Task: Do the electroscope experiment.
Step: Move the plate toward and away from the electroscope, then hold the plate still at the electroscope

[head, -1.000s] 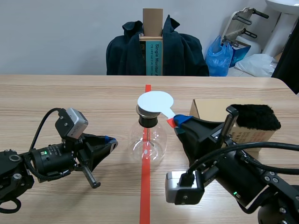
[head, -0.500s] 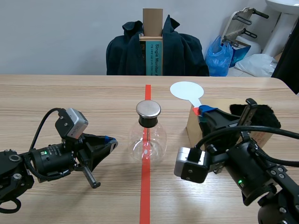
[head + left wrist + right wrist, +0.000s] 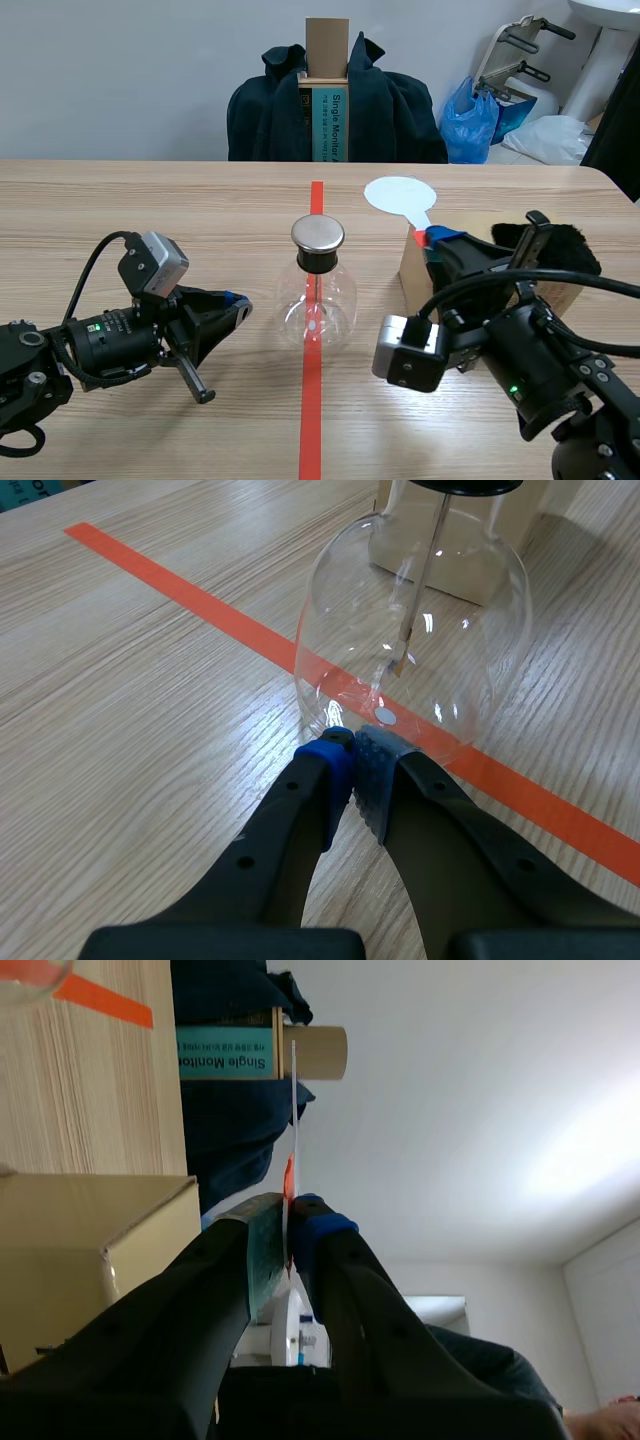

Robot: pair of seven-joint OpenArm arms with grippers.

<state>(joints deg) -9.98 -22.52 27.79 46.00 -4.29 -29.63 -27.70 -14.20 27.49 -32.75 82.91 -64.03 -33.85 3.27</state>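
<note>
On the wooden table's point(image 3: 150, 200) left side, the left gripper point(image 3: 352, 765) lies low, its fingers pressed together on nothing, tips just short of the glass electroscope flask point(image 3: 318, 295). The flask stands on the orange-red tape line point(image 3: 312, 410) under a metal cap point(image 3: 318, 235). Right of it, the right gripper point(image 3: 432, 238) pinches the handle of a white round paddle point(image 3: 398, 194), held up near the cardboard box point(image 3: 412, 272).
</note>
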